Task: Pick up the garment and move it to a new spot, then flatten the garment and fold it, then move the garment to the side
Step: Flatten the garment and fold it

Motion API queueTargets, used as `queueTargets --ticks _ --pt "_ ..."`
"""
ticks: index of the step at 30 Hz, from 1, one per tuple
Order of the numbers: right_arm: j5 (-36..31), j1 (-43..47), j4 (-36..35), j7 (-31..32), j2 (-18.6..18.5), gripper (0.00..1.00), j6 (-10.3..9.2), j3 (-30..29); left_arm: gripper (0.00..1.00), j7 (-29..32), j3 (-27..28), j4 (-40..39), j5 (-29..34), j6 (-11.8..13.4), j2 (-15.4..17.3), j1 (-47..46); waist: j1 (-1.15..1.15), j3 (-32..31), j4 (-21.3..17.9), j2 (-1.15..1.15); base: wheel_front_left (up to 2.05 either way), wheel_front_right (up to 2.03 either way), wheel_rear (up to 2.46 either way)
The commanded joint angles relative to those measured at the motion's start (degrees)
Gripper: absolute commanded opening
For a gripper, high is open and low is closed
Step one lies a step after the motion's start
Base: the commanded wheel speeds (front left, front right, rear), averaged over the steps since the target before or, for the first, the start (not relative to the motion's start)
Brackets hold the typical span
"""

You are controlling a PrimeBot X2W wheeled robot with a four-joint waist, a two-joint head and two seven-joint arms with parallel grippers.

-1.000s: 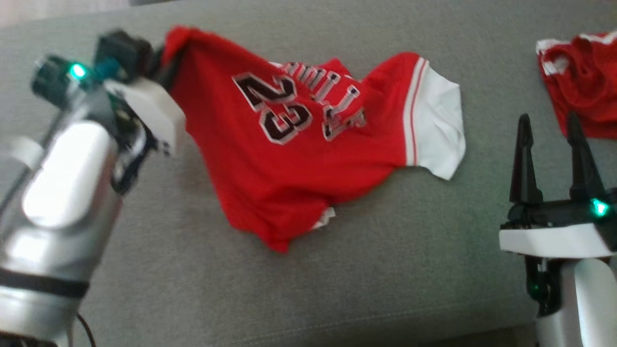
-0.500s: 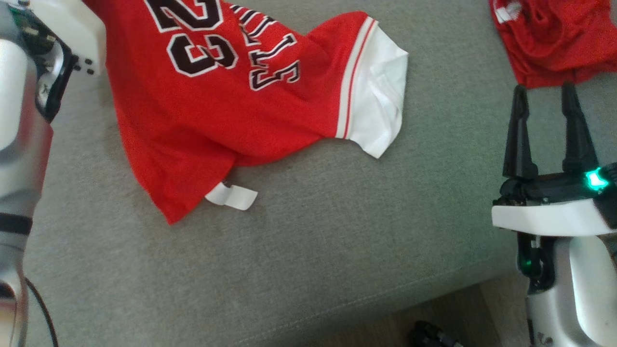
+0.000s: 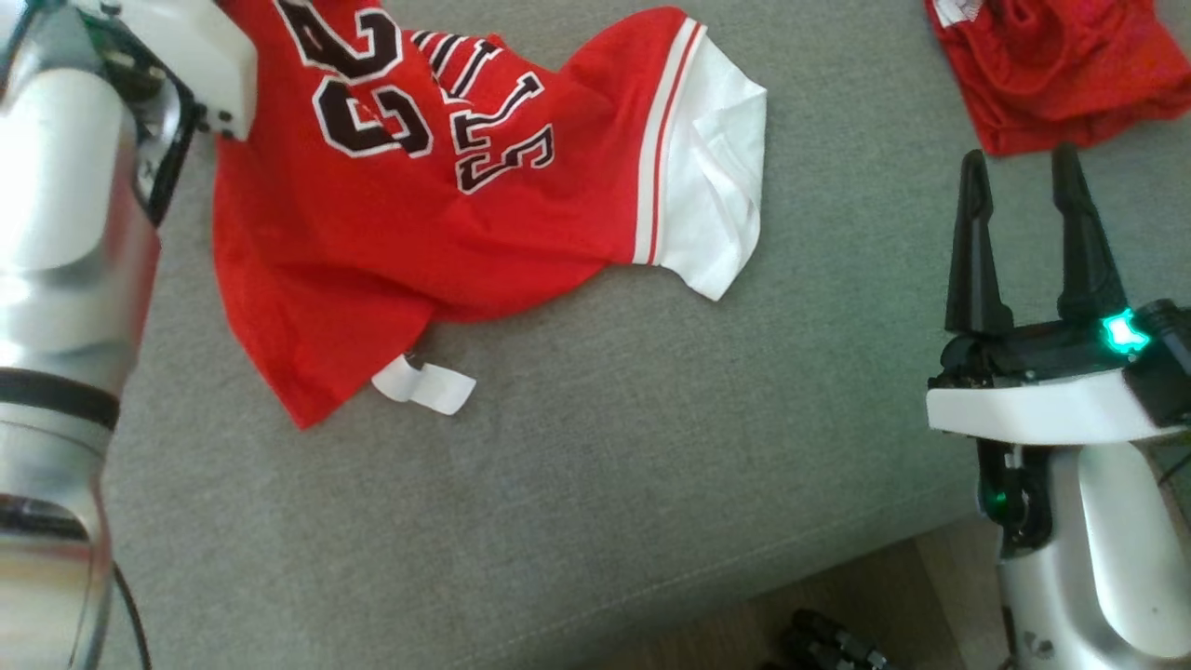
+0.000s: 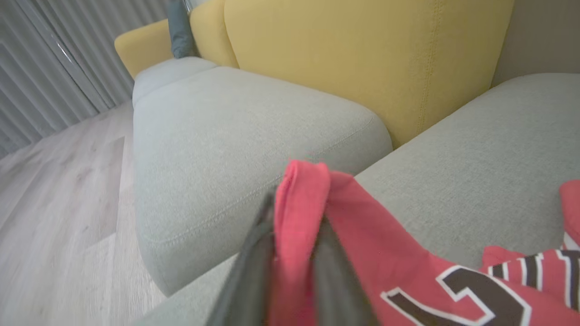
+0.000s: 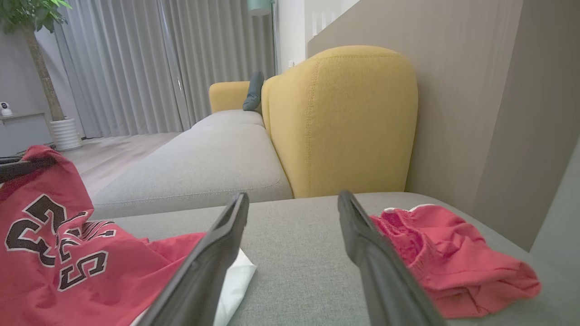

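The garment [image 3: 419,242] is a red jersey with a black 23 and a white sleeve, lying crumpled on the grey sofa cushion [image 3: 605,484]. My left arm [image 3: 74,186] reaches to its upper left corner. In the left wrist view my left gripper [image 4: 297,213] is starting to open on a bunched edge of the garment [image 4: 362,235], which is lifted off the cushion there. My right gripper [image 3: 1017,163] stands open and empty at the right, apart from the jersey. In the right wrist view the right gripper [image 5: 293,197] points over bare cushion, with the garment [image 5: 59,262] to its left.
A second red cloth [image 3: 1051,65] lies crumpled at the far right, just beyond my right gripper's fingertips. A yellow backrest [image 5: 344,117] rises behind the cushion. The cushion's front edge and the wood floor [image 3: 837,605] run along the bottom right.
The head camera has shifted, so the whole picture moved. My left gripper is starting to let go of the garment's corner and the cloth has bunched a little. The right gripper stays open.
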Motion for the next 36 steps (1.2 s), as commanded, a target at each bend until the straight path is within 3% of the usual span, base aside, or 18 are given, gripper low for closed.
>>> queueTargets --ticks 1,8,15,21,29,36 --pt "0.35 -0.89 -1.12 -0.35 -0.30 1.00 0.37 1.29 1.00 -0.70 1.47 -0.32 -0.87 -0.15 1.83 -1.72 0.00 -0.44 0.65 0.00 0.00 0.00 0.00" --pt "-1.44 -0.52 2.65 -0.35 -0.30 1.00 0.37 0.68 1.00 -2.31 2.87 3.14 -4.01 -0.48 0.01 0.18 0.00 -2.78 4.23 0.00 0.00 0.00 0.00" --pt "-5.37 -1.30 9.43 0.13 -0.30 1.00 0.37 -2.03 1.00 -3.58 4.45 0.39 -7.94 -0.96 -4.14 6.47 0.00 -7.59 9.68 0.00 0.00 0.00 0.00" --pt "-7.17 -1.02 12.57 1.74 -0.30 1.00 0.37 -4.19 1.00 -3.77 6.49 -9.74 -11.06 -0.31 -7.43 18.32 0.00 -11.73 13.78 0.00 0.00 0.00 0.00" --pt "-10.53 -1.85 16.70 4.98 -0.30 1.00 0.37 -6.33 1.00 -3.79 8.24 -25.40 -13.28 3.27 -11.09 38.33 0.00 -13.75 17.71 0.00 0.00 0.00 0.00" --pt "-17.46 -7.77 24.38 9.18 -0.30 1.00 0.37 -8.78 1.00 -3.79 8.41 -32.11 -13.04 5.21 -12.24 44.80 0.00 -11.94 20.02 0.00 0.00 0.00 0.00"
